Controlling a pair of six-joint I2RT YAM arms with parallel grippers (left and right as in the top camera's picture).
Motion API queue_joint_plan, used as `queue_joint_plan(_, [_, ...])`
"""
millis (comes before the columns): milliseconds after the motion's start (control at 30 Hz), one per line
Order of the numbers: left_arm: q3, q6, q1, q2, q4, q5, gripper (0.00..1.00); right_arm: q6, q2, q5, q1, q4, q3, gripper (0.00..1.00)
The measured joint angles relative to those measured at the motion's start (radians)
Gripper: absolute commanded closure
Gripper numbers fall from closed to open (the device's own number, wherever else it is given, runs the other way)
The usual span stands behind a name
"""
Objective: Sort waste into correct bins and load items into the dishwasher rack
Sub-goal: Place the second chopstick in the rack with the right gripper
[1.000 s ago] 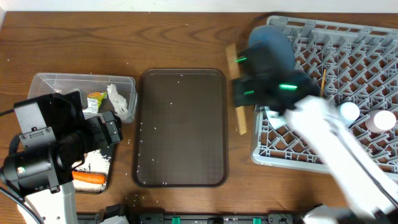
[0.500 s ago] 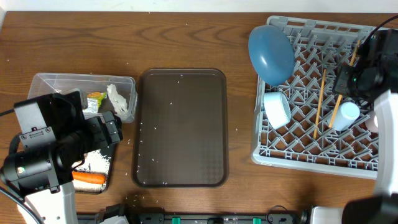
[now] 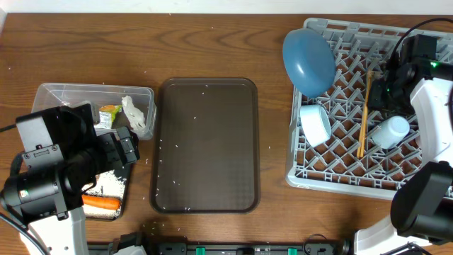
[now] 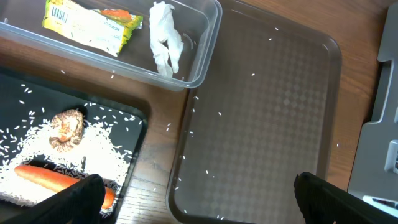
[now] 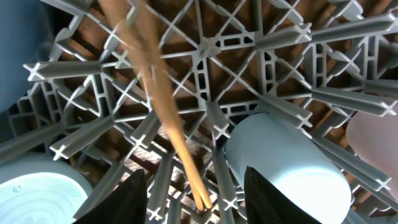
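The grey dishwasher rack [image 3: 340,180] holds the blue plate [image 3: 308,60], the pale blue bowl [image 3: 315,124], the wooden chopsticks [image 3: 364,117] and a light blue cup [image 3: 391,131] on its side. My right gripper [image 3: 381,92] is open just above the rack. In the right wrist view its fingers [image 5: 134,199] straddle the chopsticks [image 5: 171,134], which lie on the lattice, with the cup [image 5: 286,162] beside them. My left gripper [image 4: 199,208] is open and empty over the black tray [image 4: 124,112], which holds the rice, carrot [image 4: 43,177] and brown lump [image 4: 67,127]. The clear tub [image 4: 202,62] holds the wrapper [image 4: 90,25] and tissue [image 4: 165,37].
A dark-brown serving tray [image 3: 207,145] with a few rice grains lies mid-table between the bins and the rack. Stray grains dot the wood around it. The left arm's body [image 3: 53,170] covers part of the black tray from above.
My right arm has swung from the rack's left edge to over the rack. The chopsticks now lie together on the lattice. The left arm has not moved.
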Motion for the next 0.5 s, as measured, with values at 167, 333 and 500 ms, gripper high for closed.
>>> queue_joint_plan(167, [0.000,0.000,0.000,0.000,0.000,0.000,0.02,-0.003,-0.069,-0.087,0.017,-0.029,0.000,0.49])
queue_joint_plan(333, [0.000,0.000,0.000,0.000,0.000,0.000,0.02,-0.010,-0.276,-0.309,0.077,-0.058,0.011,0.27])
queue_joint_plan(500, [0.000,0.000,0.000,0.000,0.000,0.000,0.02,-0.001,-0.502,-0.445,0.185,-0.058,0.034,0.01])
